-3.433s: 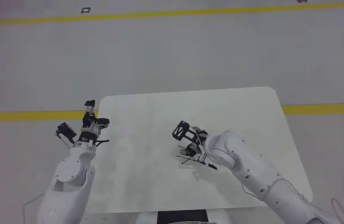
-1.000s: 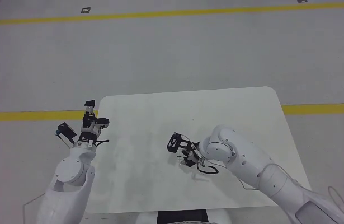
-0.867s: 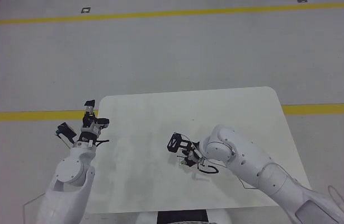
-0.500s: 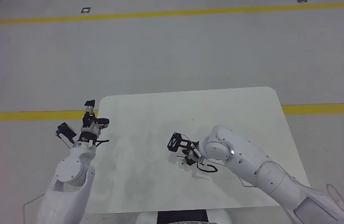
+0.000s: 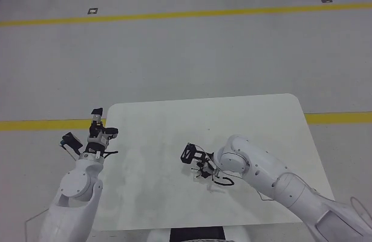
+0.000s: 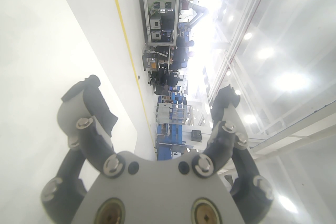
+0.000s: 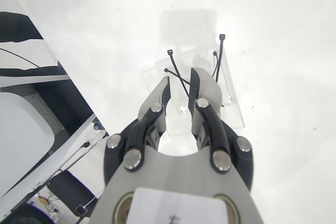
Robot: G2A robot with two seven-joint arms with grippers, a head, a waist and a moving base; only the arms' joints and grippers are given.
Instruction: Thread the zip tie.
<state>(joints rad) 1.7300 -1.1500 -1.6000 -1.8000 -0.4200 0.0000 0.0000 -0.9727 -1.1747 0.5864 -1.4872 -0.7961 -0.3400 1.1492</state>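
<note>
A clear plate (image 7: 232,104) lies on the white table (image 5: 252,121).

Looks like four thin black zip ties (image 7: 181,80), each straight, none looped, on a small clear plastic holder (image 7: 233,101). The holder lies flat on the white table (image 5: 149,133), approx mid-table, toward the robot's side. The crossed pair (image 7: 175,70) makes an X w/ square heads at the far end. The side pair (image 7: 220,57) runs nearly parallel along the holder's edge, heads likewise far.
</note>
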